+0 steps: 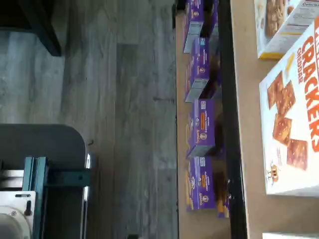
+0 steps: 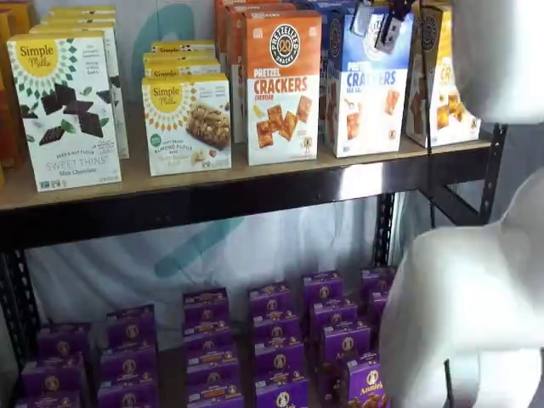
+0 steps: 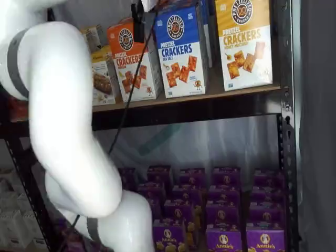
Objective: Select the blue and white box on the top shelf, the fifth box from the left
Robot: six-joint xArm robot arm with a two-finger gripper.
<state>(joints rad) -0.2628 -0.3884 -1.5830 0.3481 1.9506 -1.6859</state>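
Observation:
The blue and white box (image 2: 367, 93) stands upright on the top shelf (image 2: 102, 189), between the orange cheddar box (image 2: 283, 85) and a yellow and white cracker box (image 2: 442, 81). It also shows in a shelf view (image 3: 181, 50). My gripper (image 2: 380, 24) hangs from the view's top edge, in front of the blue box's upper part. In a shelf view (image 3: 139, 23) only its dark fingers and a cable show, near the blue box's top left corner. No gap between the fingers can be made out, and nothing is held. The wrist view shows the cheddar box (image 1: 294, 109), not the blue one.
Simple Mills boxes (image 2: 187, 123) stand left of the cheddar box. Several purple boxes (image 2: 276, 340) fill the lower level. My white arm (image 3: 63, 121) fills much of a shelf view. The wrist view shows grey floor (image 1: 124, 124), the black rail (image 1: 230, 114) and the teal-bracketed mount (image 1: 37, 179).

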